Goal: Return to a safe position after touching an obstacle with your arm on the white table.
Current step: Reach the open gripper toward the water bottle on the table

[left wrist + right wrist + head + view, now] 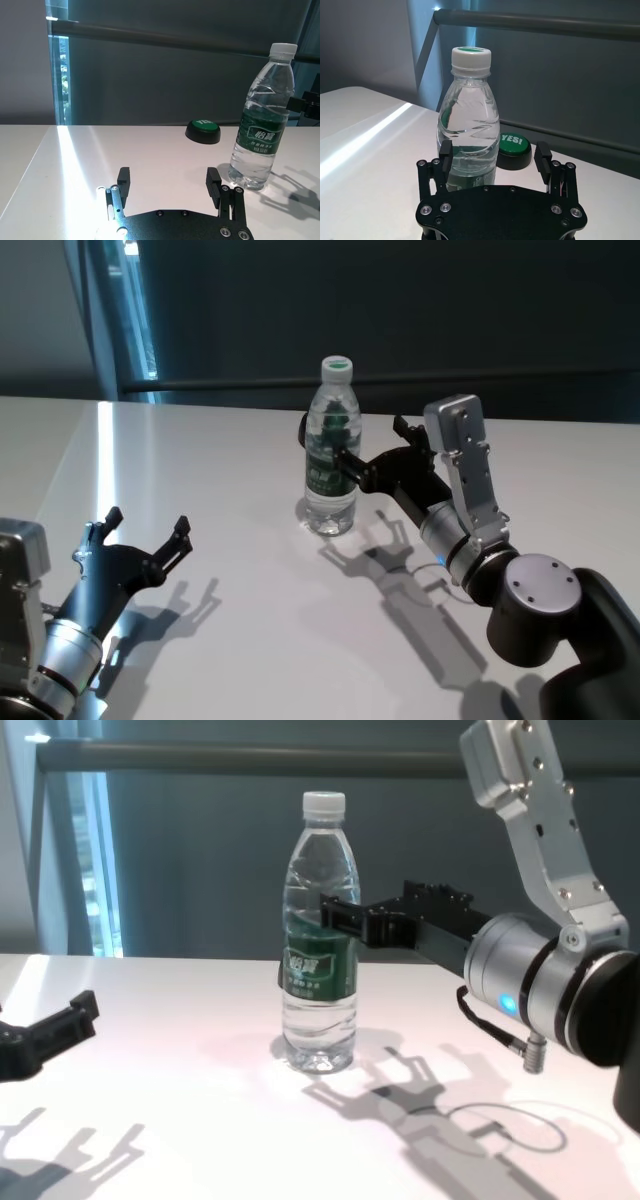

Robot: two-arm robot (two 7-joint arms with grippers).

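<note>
While the water bottle (331, 455) stands upright around the middle of the white table (230, 630), the right gripper (352, 455) is right up at it at label height, fingers spread wide apart. In the head view one finger overlaps the bottle and the other is off to its right, and in the right wrist view the bottle sits in front of one finger (445, 152) and not centered in the gap, so I can't tell if anything is actually touching. Off to the bottle's left and nearer the robot, the left gripper (147, 530) hangs low over the table, also spread open and holding nothing. Behind the bottle, a green button (202, 131) sits on the tabletop.
</note>
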